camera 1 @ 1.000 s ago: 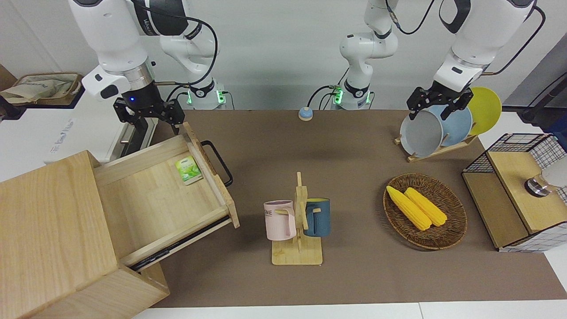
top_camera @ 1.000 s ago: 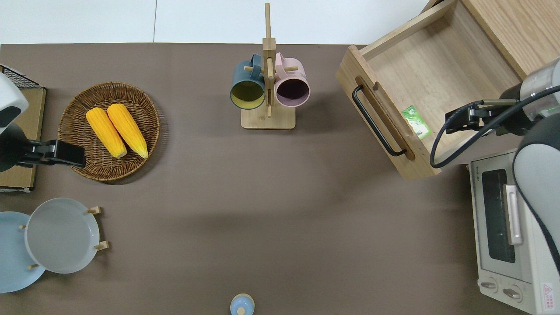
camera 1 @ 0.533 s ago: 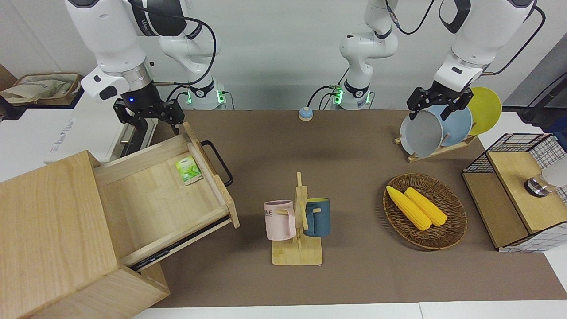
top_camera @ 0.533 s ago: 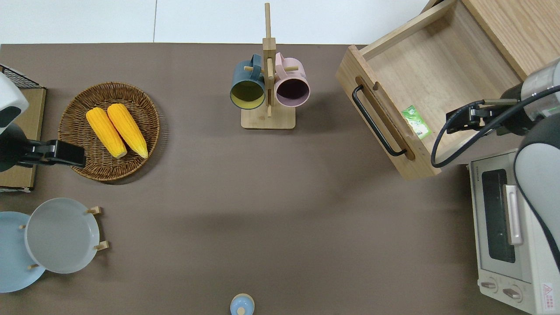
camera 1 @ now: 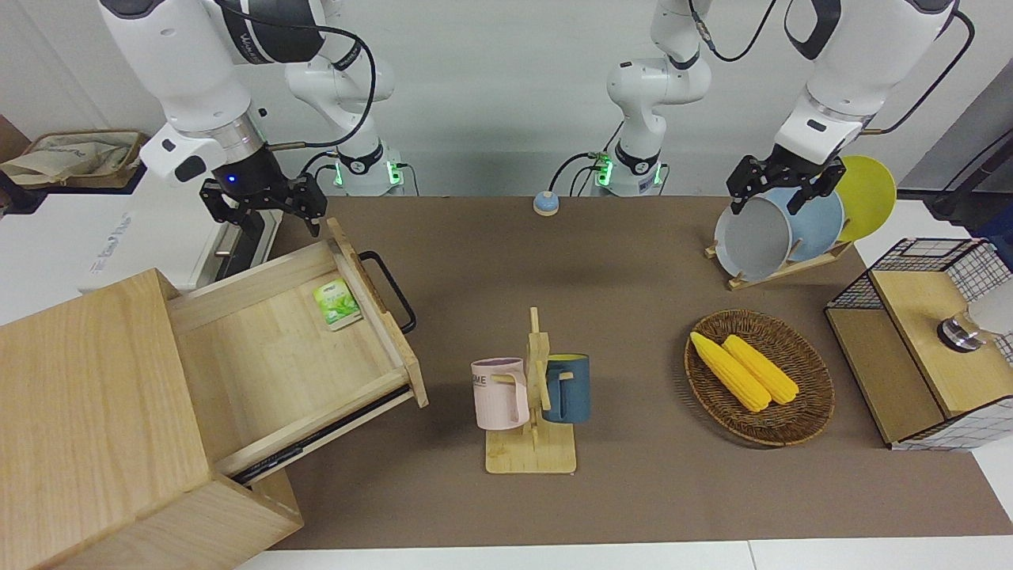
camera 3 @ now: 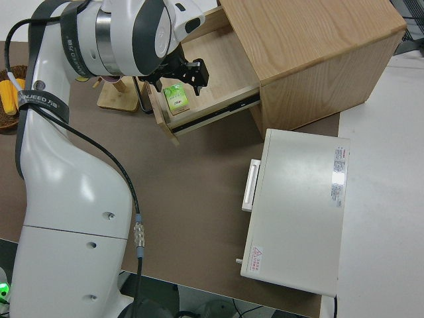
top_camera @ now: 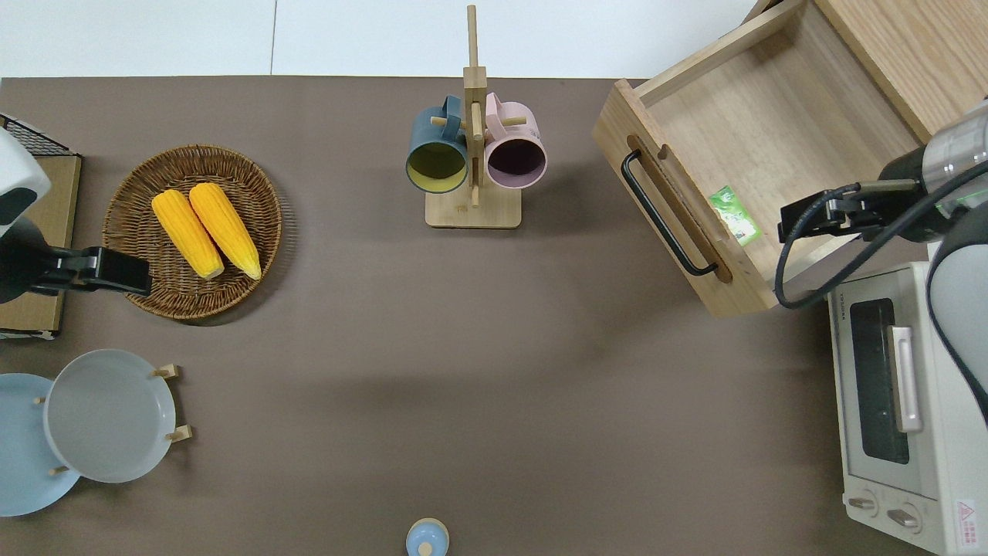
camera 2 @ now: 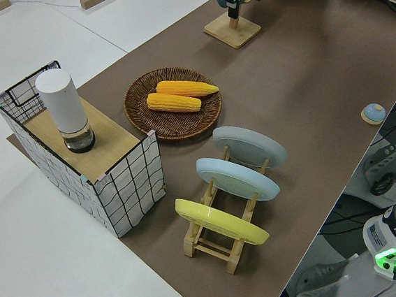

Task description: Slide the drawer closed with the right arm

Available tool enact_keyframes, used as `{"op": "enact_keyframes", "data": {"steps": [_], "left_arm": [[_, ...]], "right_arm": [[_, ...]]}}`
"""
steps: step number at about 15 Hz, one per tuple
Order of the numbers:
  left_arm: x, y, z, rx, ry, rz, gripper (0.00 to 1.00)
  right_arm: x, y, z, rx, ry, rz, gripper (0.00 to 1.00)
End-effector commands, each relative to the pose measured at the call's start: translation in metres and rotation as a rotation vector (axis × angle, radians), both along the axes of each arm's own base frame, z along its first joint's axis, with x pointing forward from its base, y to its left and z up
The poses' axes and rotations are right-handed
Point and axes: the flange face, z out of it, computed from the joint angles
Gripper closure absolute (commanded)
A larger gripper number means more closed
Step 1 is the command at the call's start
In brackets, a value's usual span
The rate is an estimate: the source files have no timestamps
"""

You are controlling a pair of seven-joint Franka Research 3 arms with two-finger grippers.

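Note:
The drawer [camera 1: 261, 356] stands pulled well out of the pale wooden cabinet [camera 1: 87, 427], with its black bar handle [camera 1: 393, 291] facing the table's middle. A green packet [camera 1: 336, 304] lies inside by the front panel. In the overhead view the drawer [top_camera: 772, 131], its handle [top_camera: 662, 216] and the packet [top_camera: 735, 215] show too. My right gripper [camera 1: 265, 215] hangs open over the drawer's side wall nearest the robots [top_camera: 803, 220], touching nothing; the right side view shows this gripper [camera 3: 179, 74] too. The left gripper [camera 1: 779, 190] is parked, open.
A white toaster oven [top_camera: 895, 401] sits beside the drawer, nearer the robots. A mug stand [top_camera: 472, 154] with two mugs is mid-table. Toward the left arm's end are a corn basket [top_camera: 193, 232], a plate rack [top_camera: 100, 417] and a mesh-sided box [camera 1: 926, 340].
My right gripper has drifted slightly toward the drawer's front panel and toward the robots. The drawer has not moved, and the left arm is still.

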Motion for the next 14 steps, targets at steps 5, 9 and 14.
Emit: {"op": "enact_keyframes", "data": {"steps": [5,9,14], "left_arm": [[0.0016,0.0008,0.0034,0.016,0.006,-0.012,0.01],[0.0016,0.0008,0.0034,0.016,0.006,-0.012,0.01],[0.0016,0.0008,0.0041,0.016,0.005,-0.012,0.01]], "right_arm": [[-0.0054,-0.0011,0.0004,-0.053,0.015,0.034,0.501],[-0.0061,-0.0005,-0.0002,-0.055,0.021,0.042,1.0],[-0.0061,0.0005,0.0006,-0.053,0.02,0.046,1.0]]}}
